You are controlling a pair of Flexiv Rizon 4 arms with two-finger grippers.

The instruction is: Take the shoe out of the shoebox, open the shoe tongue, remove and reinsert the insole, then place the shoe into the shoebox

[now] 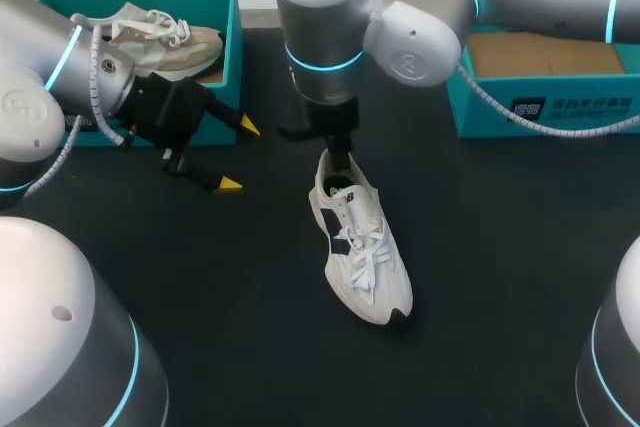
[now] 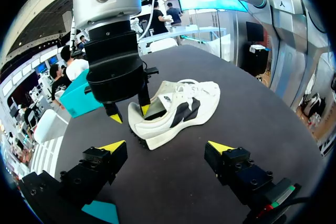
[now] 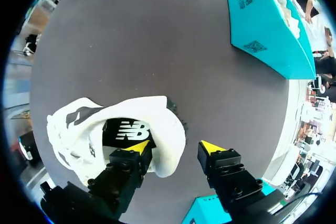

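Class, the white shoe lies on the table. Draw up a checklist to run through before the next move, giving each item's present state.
1. White shoe out of the shoebox, upright on the table: ok.
2. Right claw straddling the heel, one finger inside: ok.
3. Right claw shut on the heel: not ok, open.
4. Left claw open, empty, apart from the shoe: ok.
5. Insole in the shoe: ok.
6. Tongue opened: not ok.
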